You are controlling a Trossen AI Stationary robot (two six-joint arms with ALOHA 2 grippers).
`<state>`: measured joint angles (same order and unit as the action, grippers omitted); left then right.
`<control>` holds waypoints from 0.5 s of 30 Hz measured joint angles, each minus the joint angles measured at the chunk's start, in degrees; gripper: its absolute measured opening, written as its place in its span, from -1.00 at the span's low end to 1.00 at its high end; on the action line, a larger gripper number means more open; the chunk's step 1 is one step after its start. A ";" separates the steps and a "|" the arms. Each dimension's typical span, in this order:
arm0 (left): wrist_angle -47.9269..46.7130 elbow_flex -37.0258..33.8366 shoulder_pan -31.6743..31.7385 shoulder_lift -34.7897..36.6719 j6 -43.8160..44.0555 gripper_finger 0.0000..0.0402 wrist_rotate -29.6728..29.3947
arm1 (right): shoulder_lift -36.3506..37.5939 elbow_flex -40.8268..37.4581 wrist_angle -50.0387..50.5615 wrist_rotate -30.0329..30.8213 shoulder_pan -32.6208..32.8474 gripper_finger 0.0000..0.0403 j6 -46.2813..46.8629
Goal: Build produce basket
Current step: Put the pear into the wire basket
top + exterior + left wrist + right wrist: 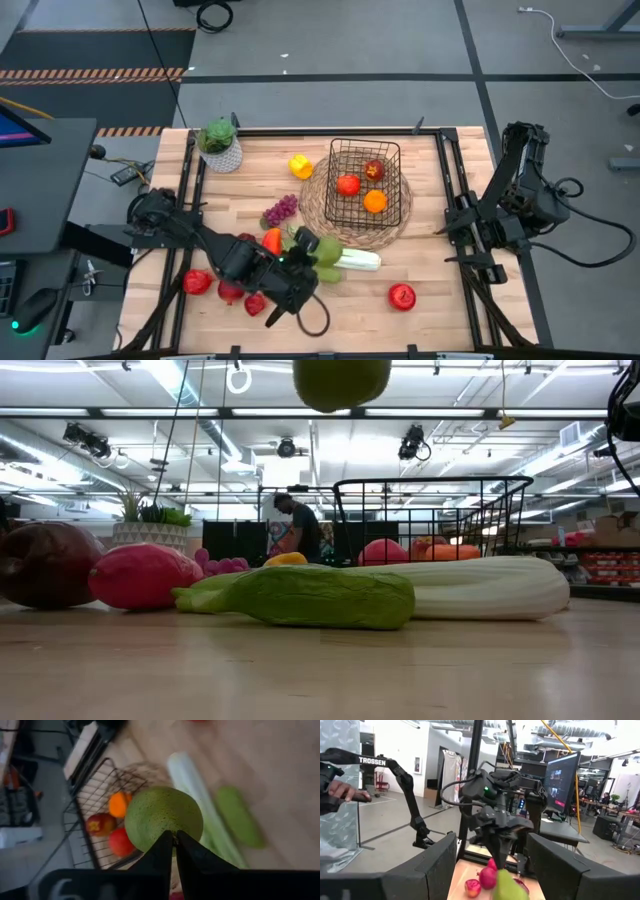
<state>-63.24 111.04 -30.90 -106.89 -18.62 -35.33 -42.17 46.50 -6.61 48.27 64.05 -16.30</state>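
My left gripper is shut on a green pear-shaped fruit and holds it above the table, over the leek and cucumber. The black wire basket stands on a round woven mat and holds a red apple, a second red fruit and an orange. My right gripper hangs open at the table's right side, high up, with nothing between its fingers. My left gripper has its two fingertips shut together at the narrow top end of the green fruit; what exactly they pinch there is hidden by the fingers. The fingers slant down from the table's left. The fruit hangs below them, clear of the table.
Red apples lie near the front left under the left arm, and another lies at the front right. Purple grapes, a yellow pepper and an orange-red pepper lie left of the mat. A potted plant stands at the far left corner.
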 joint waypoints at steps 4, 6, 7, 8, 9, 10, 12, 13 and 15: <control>-0.05 0.00 2.21 0.00 -3.20 -0.88 -1.14 | 0.00 0.00 0.04 0.02 -0.24 0.23 -1.86; -0.07 0.00 3.40 0.00 -6.48 -0.88 -1.10 | 0.00 0.00 0.04 0.03 -0.45 0.23 -3.47; -0.05 0.00 4.05 0.00 -8.46 -0.88 -1.11 | 0.00 0.00 0.07 0.15 -0.50 0.23 -4.41; -0.07 0.00 4.71 0.00 -10.58 -0.88 -1.11 | 0.00 0.00 0.22 0.72 -0.52 0.23 -5.15; -0.06 0.00 5.34 0.00 -12.93 -0.88 -1.15 | 0.00 0.00 0.42 1.88 -0.52 0.23 -6.00; -0.03 0.00 6.00 0.00 -15.78 -0.87 -1.16 | 0.00 0.00 0.69 3.26 -0.52 0.23 -6.77; -0.02 0.00 7.47 0.00 -21.92 -0.85 -1.14 | 0.00 0.00 1.70 6.67 -0.52 0.23 -7.75; 0.02 0.00 8.22 0.00 -25.67 -0.84 -1.14 | 0.02 0.00 2.61 8.41 -0.52 0.23 -7.88; 0.15 -0.02 9.89 0.00 -33.72 -0.83 -1.12 | 0.10 0.00 4.92 11.50 -0.54 0.23 -7.95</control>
<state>-63.09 111.02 -21.01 -106.89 -52.34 -36.45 -42.07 46.50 -1.69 59.77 63.51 -24.25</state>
